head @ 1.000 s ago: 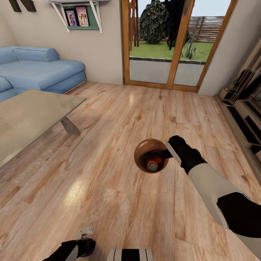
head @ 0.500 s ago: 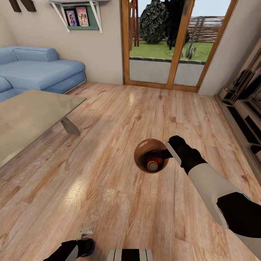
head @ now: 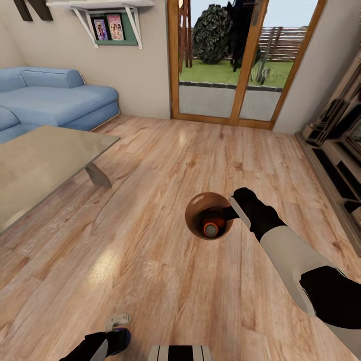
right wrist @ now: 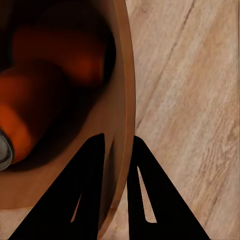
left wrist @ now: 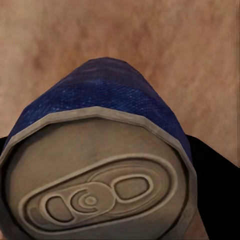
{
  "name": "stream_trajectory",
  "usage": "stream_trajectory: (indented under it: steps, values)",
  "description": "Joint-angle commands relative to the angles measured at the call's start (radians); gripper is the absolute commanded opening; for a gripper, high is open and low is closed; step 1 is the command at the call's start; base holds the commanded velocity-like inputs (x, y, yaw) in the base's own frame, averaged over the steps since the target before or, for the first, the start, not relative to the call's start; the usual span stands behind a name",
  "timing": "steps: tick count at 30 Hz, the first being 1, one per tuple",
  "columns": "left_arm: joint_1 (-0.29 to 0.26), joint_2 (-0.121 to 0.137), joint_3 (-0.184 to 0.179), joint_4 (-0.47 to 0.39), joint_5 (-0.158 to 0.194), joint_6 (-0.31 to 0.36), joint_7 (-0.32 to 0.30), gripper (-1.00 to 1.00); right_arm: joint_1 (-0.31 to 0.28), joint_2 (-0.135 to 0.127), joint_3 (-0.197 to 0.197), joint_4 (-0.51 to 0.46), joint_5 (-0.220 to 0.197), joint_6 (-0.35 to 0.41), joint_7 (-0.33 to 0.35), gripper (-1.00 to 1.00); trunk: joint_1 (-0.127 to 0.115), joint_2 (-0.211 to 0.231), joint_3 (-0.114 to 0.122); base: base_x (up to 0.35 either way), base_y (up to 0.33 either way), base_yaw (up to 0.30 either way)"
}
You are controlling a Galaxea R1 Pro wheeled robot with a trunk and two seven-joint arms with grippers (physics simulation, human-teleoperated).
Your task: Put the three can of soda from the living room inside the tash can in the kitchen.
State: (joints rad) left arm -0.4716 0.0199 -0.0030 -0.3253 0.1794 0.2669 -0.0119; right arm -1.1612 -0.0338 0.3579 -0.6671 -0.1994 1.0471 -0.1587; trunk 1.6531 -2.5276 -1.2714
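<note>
Nothing moved but the camera: right claw [head: 233, 206] pinches trash can [head: 193, 213] rim, orange cans [head: 212, 224] inside.

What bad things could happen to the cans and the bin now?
The right fingers pinch only the thin rim of the bin, so it might tip or slip, spilling the orange cans. The blue can in the left gripper might slide out on the way.
</note>
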Motion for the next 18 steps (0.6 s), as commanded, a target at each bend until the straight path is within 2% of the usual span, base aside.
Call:
stream_trajectory:
  steps: [1,18]
  values:
    - [0.0,0.0,0.0,0.0,-0.002,0.0,0.0,-1.0,0.0,0.0,-0.001,0.0,0.003,0.0,0.002,-1.0,0.0,0.0,0.004,-0.012,0.0,0.0]
    - [0.0,0.0,-0.001,-0.003,-0.003,0.003,0.004,-1.0,0.0,0.002,0.0,0.001,0.002,0.0,0.002,-1.0,-0.008,0.004,0.07,-0.002,0.0,0.0]
